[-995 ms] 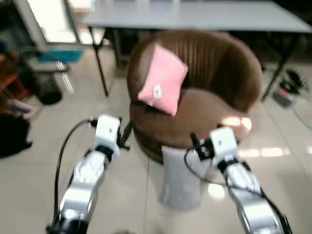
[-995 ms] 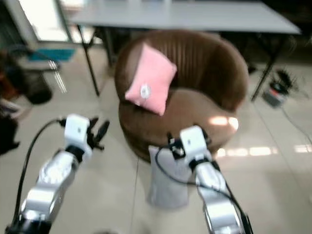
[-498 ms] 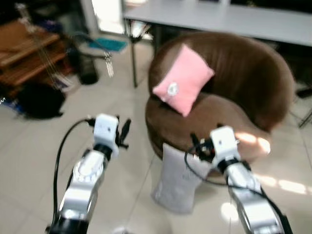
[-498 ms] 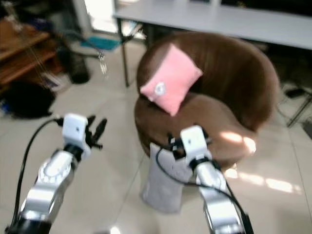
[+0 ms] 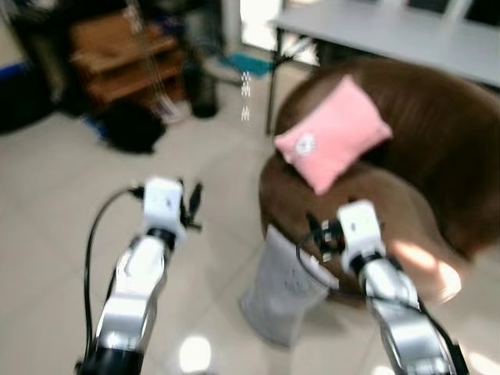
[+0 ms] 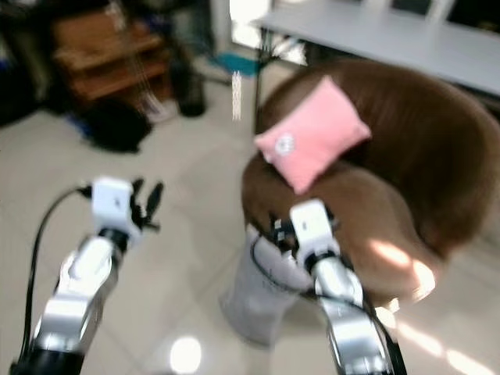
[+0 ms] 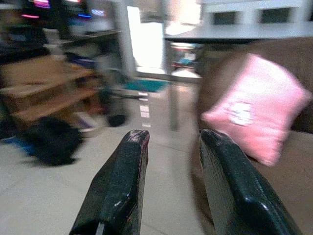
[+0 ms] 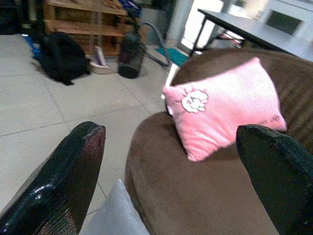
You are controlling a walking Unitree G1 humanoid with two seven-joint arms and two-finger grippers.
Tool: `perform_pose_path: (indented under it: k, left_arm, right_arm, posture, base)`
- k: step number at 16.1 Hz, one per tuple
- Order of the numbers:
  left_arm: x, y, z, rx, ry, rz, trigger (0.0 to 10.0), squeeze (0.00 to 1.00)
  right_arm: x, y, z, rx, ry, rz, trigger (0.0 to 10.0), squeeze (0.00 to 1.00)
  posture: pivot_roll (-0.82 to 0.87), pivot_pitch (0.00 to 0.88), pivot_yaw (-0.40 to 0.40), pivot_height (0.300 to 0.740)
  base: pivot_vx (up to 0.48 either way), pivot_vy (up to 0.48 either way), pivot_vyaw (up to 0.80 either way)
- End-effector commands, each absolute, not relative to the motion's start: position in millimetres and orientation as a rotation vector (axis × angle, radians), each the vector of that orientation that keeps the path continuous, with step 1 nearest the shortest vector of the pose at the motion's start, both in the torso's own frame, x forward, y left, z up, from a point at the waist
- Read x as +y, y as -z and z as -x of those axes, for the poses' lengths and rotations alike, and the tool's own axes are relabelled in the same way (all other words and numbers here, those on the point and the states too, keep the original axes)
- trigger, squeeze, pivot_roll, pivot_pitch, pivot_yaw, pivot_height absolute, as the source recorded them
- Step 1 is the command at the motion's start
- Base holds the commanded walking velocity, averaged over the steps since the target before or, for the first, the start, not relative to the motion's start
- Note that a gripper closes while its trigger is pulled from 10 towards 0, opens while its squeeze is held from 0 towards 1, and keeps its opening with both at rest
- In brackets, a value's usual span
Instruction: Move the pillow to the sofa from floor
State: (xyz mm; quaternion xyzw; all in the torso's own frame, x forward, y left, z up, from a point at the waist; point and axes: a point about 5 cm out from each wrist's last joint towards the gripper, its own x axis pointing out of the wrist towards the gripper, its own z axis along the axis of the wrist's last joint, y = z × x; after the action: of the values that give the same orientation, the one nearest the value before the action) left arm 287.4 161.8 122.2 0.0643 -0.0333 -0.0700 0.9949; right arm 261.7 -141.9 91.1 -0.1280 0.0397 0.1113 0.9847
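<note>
The grey pillow (image 5: pixel 285 291) is standing upright on the tiled floor (image 5: pixel 55 203), leaning against the front edge of the brown sofa (image 5: pixel 437 148); a pink cushion (image 5: pixel 332 133) is already propped against the sofa's backrest, at the left side of the seat. The right gripper (image 8: pixel 171 161) is hovering just above the grey pillow's top edge with its fingers spread wide and holding nothing; the left gripper (image 7: pixel 171 161) is raised over bare floor beside the sofa, its fingers set at a narrower gap, also holding nothing. The step in hand looks to be the approach to the grasp; to do it well, the right gripper is needing to drop straight onto the pillow's top edge and pinch a thick fold; the head views are blurring, so steadying first seems wise; a shallow pinch is risking the soft fabric slipping out.
</note>
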Motion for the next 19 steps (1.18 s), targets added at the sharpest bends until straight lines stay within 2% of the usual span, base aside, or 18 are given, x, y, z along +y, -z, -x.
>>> perform_pose_path:
  k: [1, 5, 15, 19]
  left_arm:
    - [171.9, -127.1, -288.1, -0.096, 0.076, -0.14, 10.0, 0.0]
    - [168.4, -131.0, -287.8, -0.138, 0.118, -0.143, 10.0, 0.0]
    - [165.2, -129.8, -289.2, -0.145, 0.144, -0.132, 10.0, 0.0]
    - [165.5, -126.4, -288.5, -0.129, 0.137, -0.127, 10.0, 0.0]
  right_arm:
    - [-140.8, -90.2, -261.6, 0.084, -0.218, 0.234, 10.0, 0.0]
    - [-144.2, -88.4, -263.8, 0.094, -0.195, 0.249, 10.0, 0.0]
    - [-146.4, -86.6, -268.4, 0.087, -0.175, 0.232, 10.0, 0.0]
    - [-144.7, -89.3, -265.9, 0.087, -0.19, 0.223, 10.0, 0.0]
  posture:
    - [-0.04, 0.014, 0.011, 0.74]
    - [-0.04, 0.017, 0.013, 0.74]
    - [-0.04, 0.016, 0.013, 0.74]
    - [-0.04, 0.012, 0.011, 0.74]
  base:
    - [0.0, 0.0, 0.0]
    - [0.148, 0.0, 0.0]
    - [0.442, 0.0, -0.05]
    - [0.06, 0.0, 0.0]
